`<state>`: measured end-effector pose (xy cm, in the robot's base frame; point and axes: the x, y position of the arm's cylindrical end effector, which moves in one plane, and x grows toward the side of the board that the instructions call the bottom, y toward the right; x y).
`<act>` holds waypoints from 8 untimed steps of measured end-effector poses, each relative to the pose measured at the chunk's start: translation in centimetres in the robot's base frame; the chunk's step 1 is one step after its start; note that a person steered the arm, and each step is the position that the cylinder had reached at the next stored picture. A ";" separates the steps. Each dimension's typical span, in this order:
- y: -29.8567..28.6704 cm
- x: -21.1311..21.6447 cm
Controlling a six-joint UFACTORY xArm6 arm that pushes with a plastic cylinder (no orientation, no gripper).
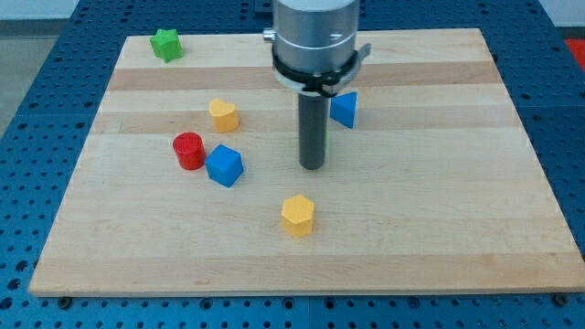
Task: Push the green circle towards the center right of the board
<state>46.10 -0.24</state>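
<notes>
The green circle does not show anywhere in the camera view; I cannot tell whether the arm hides it. My tip rests on the board near its middle, at the end of the dark rod under the grey arm body. The tip is right of the blue cube, above the yellow hexagon, and below-left of the blue triangle.
A red cylinder sits just left of the blue cube. A yellow block lies above them. A green star is at the board's top left corner. The wooden board lies on a blue perforated table.
</notes>
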 end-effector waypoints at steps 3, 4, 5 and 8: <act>-3.2 -3.3; -1.3 -3.3; 4.1 -3.4; 16.7 -4.6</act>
<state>41.48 16.45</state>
